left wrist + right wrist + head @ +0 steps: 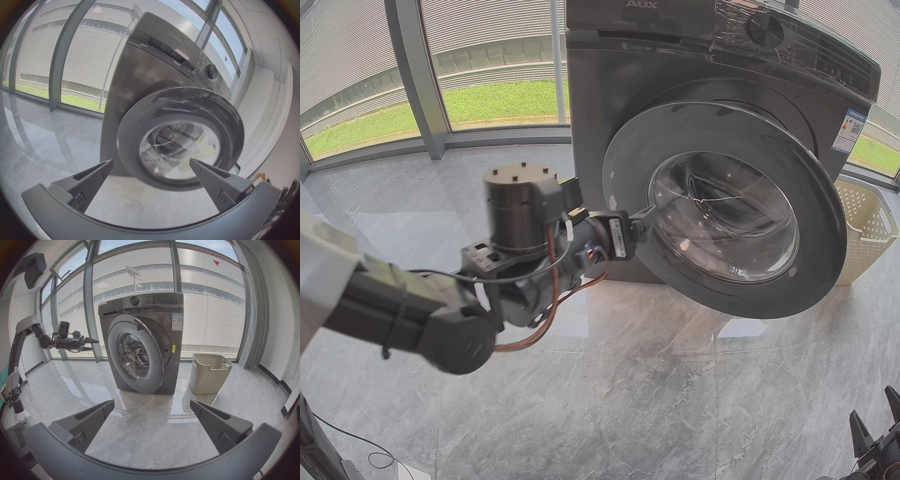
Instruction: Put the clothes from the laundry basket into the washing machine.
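You have the washing machine (612, 94) with its door (631, 162) swung partway open. The left gripper (650, 215), fingers spread and holding nothing, sits near the door's 9 o'clock edge, seemingly just short of contact. The right gripper (151, 402) hangs low at your 4 o'clock, fingers likewise apart and empty. The laundry basket (869, 225) stands on the floor (650, 387) just beside the machine at its 3 o'clock. No clothes rise above its rim, and it looks empty; you see into the drum only through the door's glass. No garment is in hand, so the loading looks done; the left arm likely draws back next.
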